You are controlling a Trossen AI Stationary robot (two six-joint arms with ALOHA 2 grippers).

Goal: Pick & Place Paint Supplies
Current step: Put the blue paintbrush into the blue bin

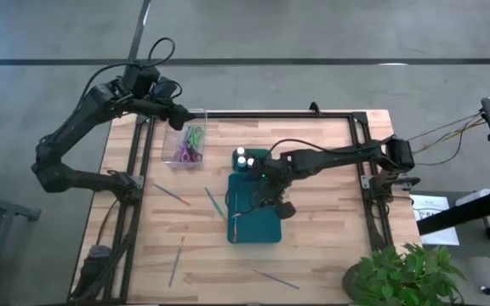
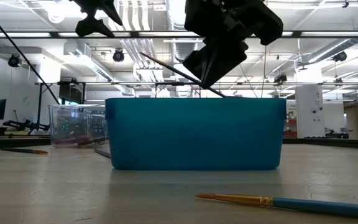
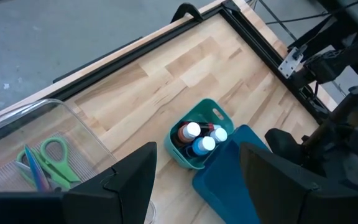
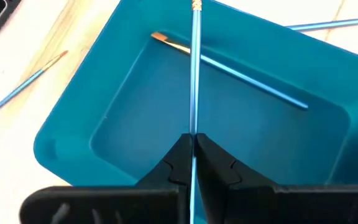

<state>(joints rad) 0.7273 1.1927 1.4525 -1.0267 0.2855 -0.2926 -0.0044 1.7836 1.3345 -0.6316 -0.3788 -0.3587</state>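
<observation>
R gripper (image 4: 192, 155) fingers pinched shut on thin blue brush (image 4: 194, 74), hanging over teal tray (image 4: 67, 134) — one brush already inside. Light, stiff, prob slippery; grip mid-shaft. L gripper (image 3: 194, 180) over clear box (image 1: 175, 140), fingers wide apart, empty.

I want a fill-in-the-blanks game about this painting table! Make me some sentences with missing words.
1. The right gripper is shut on a thin blue ____.
2. It hangs over the big teal tray, where ____ brush already lies inside.
3. The scissors sit in the clear plastic ____.
4. The left gripper is open and holds ____.

Missing words: brush; one; box; nothing
</observation>
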